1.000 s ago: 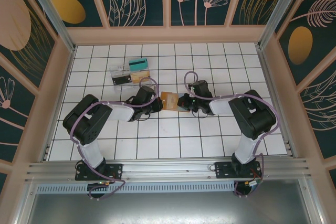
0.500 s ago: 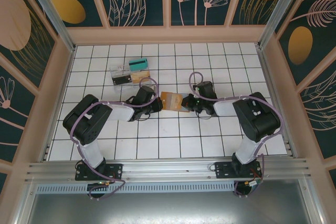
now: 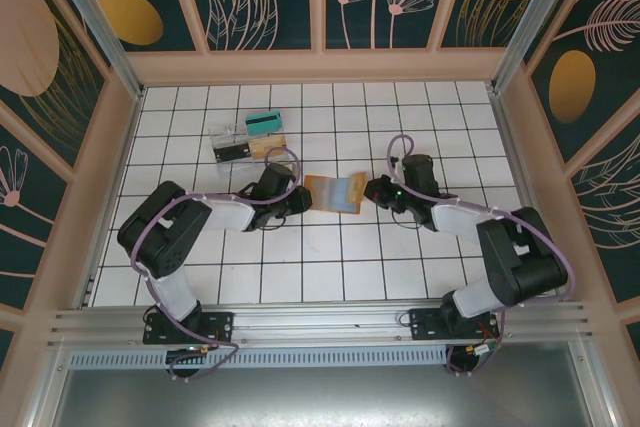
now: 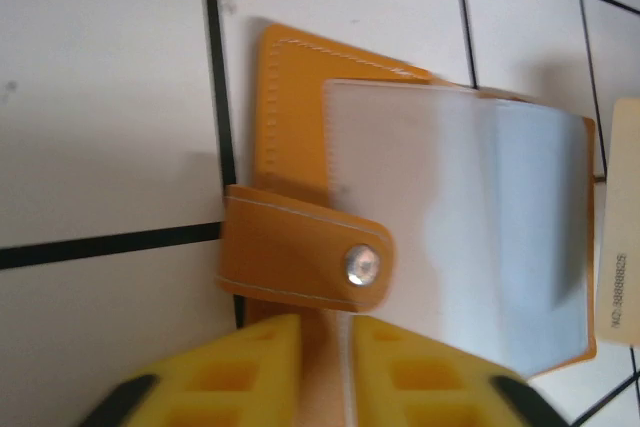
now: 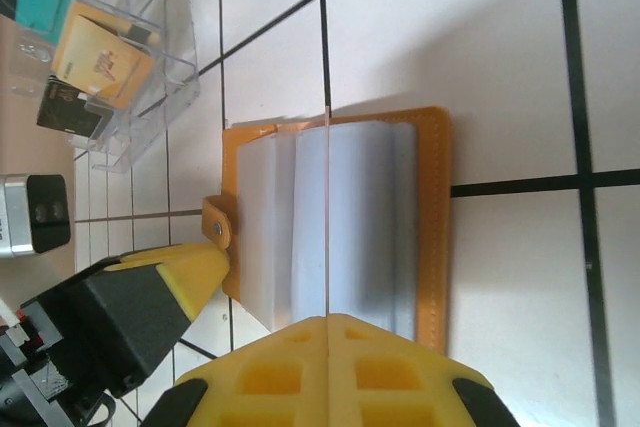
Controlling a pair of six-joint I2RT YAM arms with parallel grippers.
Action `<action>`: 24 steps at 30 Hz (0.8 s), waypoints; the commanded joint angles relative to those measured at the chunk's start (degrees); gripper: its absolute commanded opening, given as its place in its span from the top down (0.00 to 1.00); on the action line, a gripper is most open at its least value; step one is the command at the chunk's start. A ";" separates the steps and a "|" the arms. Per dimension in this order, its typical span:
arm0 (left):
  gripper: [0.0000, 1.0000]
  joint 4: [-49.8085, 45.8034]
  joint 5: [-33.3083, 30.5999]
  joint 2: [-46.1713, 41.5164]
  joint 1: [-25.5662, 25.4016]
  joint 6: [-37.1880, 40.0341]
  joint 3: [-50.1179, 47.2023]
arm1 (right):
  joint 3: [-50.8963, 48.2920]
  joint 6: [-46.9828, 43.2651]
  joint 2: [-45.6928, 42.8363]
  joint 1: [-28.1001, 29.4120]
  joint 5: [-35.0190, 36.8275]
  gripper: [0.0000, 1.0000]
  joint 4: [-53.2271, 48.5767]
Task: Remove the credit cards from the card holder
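The card holder (image 3: 335, 192) lies open on the white tiled table (image 3: 330, 267), between my 2 grippers, with its pale blue-grey sleeves face up and its orange cover underneath. My right gripper (image 5: 327, 332) is clenched tight, and the thin straight line running out from between its fingers across the holder looks to me like a cream card (image 4: 620, 277) held edge-on. From my left wrist, that card's printed face sits just beside the holder's far edge, so I judge 1 card to be out or all but out. My left gripper (image 4: 325, 332) sits at the holder's edge by the snap tab (image 4: 300, 257). Its fingers are close together with a sliver of leather between them, but I cannot tell whether they are pinching it or have let go. I cannot see whether the sleeves hold more cards, so what remains is to put this one down and check the rest. The clear tray (image 3: 247, 137) of teal, tan and black pieces stands well behind the left gripper, out of the way. Only my own 2 grippers crowd the holder.
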 commanded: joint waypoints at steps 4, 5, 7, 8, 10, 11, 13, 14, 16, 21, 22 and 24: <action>0.45 0.48 1.46 -9.68 0.13 -1.67 -1.57 | -2.68 -3.82 -8.87 -0.77 0.41 1.00 -0.80; 0.45 1.45 2.04 -10.90 0.19 -2.09 -1.86 | -3.04 -3.98 -10.09 -0.73 0.11 1.00 0.14; 0.44 4.41 4.61 -13.23 0.21 -3.14 -2.35 | -3.91 -4.31 -13.19 -0.65 -1.06 1.00 3.09; 0.43 7.08 6.33 -14.10 0.23 -3.73 -2.94 | -4.33 -4.38 -14.41 -0.71 -1.55 1.00 4.52; 0.43 13.73 10.27 -15.37 0.24 -6.36 -4.64 | -5.36 -4.49 -16.63 -0.71 -2.62 1.00 7.71; 0.43 16.00 11.87 -15.45 0.23 -7.42 -4.98 | -5.69 -4.72 -17.37 -0.66 -3.81 1.00 9.38; 0.44 20.66 15.25 -15.08 0.18 -9.78 -5.59 | -6.75 -4.76 -18.76 -0.58 -7.27 1.00 13.70; 0.45 22.81 16.38 -14.81 0.18 -10.99 -5.90 | -7.18 -4.71 -19.00 -0.56 -8.46 1.00 15.41; 0.48 26.89 18.09 -14.29 0.24 -13.05 -6.58 | -7.50 -4.36 -19.06 -0.54 -11.02 1.00 18.13; 0.55 29.99 19.28 -13.78 0.18 -14.56 -7.01 | -8.21 -1.65 -17.78 -0.31 -14.35 1.00 24.07; 0.55 30.70 19.60 -13.67 0.21 -14.87 -7.11 | -8.13 -1.10 -17.19 -0.27 -14.63 1.00 24.93; 0.57 30.76 19.86 -13.47 0.23 -14.95 -7.12 | -8.21 0.45 -15.66 -0.16 -16.15 1.00 27.92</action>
